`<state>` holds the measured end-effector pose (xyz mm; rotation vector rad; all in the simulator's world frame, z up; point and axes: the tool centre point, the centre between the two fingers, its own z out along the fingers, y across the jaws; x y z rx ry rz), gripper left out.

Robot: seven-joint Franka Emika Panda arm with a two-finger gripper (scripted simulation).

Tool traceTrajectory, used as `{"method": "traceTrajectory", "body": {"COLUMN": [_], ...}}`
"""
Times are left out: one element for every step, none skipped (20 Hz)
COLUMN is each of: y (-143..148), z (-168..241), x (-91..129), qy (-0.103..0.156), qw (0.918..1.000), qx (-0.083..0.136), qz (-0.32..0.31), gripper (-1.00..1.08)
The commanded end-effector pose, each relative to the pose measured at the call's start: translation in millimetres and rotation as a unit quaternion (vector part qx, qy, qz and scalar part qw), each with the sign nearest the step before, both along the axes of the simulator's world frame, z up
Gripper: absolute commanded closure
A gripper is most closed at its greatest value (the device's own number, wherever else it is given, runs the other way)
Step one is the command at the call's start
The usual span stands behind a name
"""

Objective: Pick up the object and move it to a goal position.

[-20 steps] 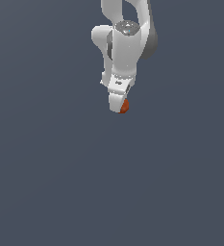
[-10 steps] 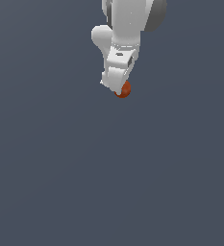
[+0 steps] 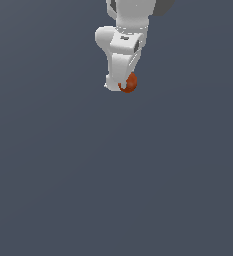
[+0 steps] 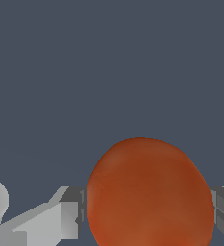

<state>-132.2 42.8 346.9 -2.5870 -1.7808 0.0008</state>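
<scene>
- One white robot arm (image 3: 125,30) is what I see on my exterior view, reaching down from the top edge against a plain dark grey-blue backdrop (image 3: 113,190).
- At the arm's lower end sits the white gripper (image 3: 122,86), tilted a little so its tip leans toward the exterior view's left.
- The object (image 3: 129,83) — a small, rounded, orange-red ball — is at that tip, pressed against the gripper on the side toward the exterior view's right, and partly covered by the white finger in front of it.
- On my wrist view the same ball (image 4: 149,192) looks large and smooth, slightly egg-shaped, with a soft highlight across its upper curve.
- Grey fingers (image 4: 70,214) touch the ball on two opposite sides — one on each flank — so I read the gripper as clamped on the ball.
- The ball is much smaller than the gripper that holds it.
- Nothing in either view touches the ball from below; only flat grey-blue shows around it.
- A pale rounded part of the arm sits at the edge of my wrist view, too cropped to identify.
</scene>
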Motion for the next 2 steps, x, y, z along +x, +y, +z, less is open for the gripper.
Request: {"method": "traceTrajectory", "body": {"y": [-0.1,-0.2], "z": [4.4,4.7], "x": [0.1,0.1], "qy": [0.000,0.000], "qw": [1.0000,1.0000], "qx": [0.000,0.000], "qz": [0.000,0.000], "gripper": [1.08,1.08]}}
